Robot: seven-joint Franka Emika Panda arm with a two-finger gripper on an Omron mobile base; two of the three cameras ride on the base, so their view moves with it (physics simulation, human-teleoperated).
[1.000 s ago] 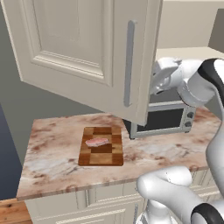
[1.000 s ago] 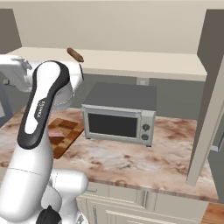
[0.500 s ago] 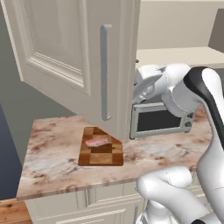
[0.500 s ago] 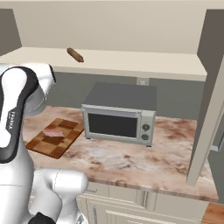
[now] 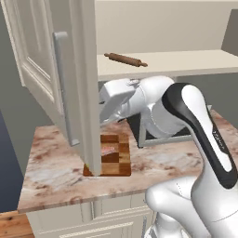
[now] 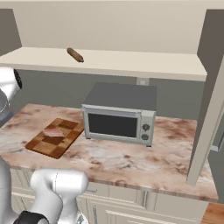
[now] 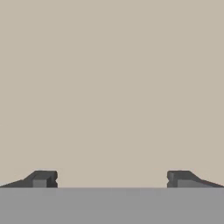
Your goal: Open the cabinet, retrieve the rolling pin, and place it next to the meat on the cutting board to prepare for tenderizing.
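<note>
Pincer [image 7: 112, 179] tips stand wide apart, gripping nothing, facing a plain beige surface; we see the rolling pin [image 5: 125, 59] on the cabinet [image 5: 51, 69] shelf, above our hand.

White arm bends over from its base w/ elbow high, forearm reaching left and wrist level, gripper [image 7: 112, 179] w/ jaws spread wide, both dark fingertips [image 7: 43, 179] well apart, nothing btwn them.
</note>
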